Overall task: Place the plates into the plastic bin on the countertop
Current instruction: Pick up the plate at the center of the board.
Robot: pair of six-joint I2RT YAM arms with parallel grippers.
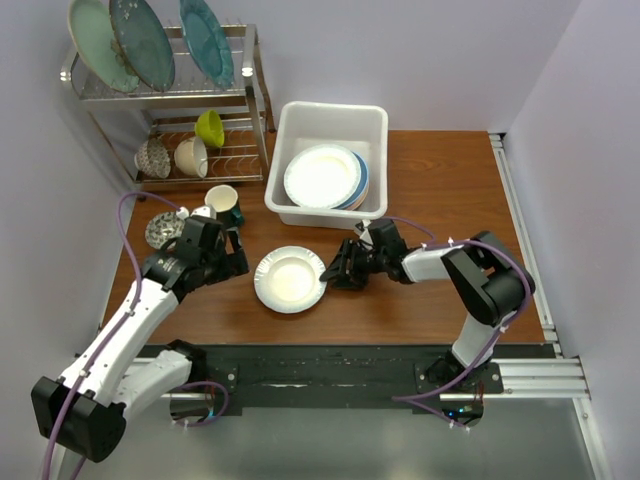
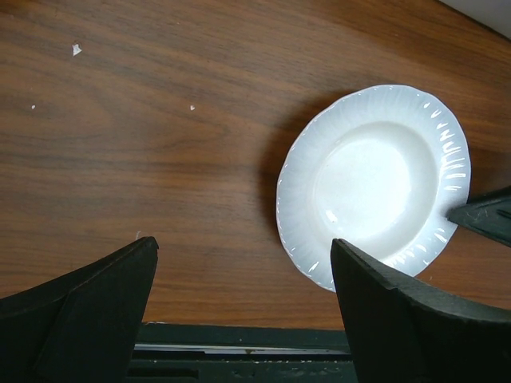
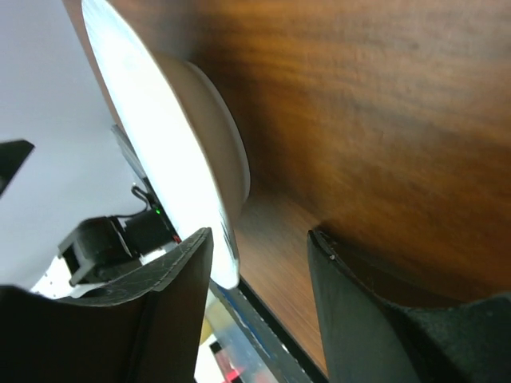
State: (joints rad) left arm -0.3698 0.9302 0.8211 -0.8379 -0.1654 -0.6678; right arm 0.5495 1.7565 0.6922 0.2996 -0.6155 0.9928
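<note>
White glazed plate [image 1: 290, 280] near the bin [image 1: 330, 108] looked stiff, slick, breakable; your right gripper [image 1: 335, 270] was half open at its rim, so pinch there.

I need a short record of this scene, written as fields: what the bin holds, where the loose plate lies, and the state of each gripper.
plastic bin: holds a stack, with a white plate on top and a blue plate showing under it
loose plate: white fluted plate, flat on the countertop, in front of the bin
left gripper: open, beside the loose plate's left side
right gripper: half open, at the loose plate's right rim
</note>
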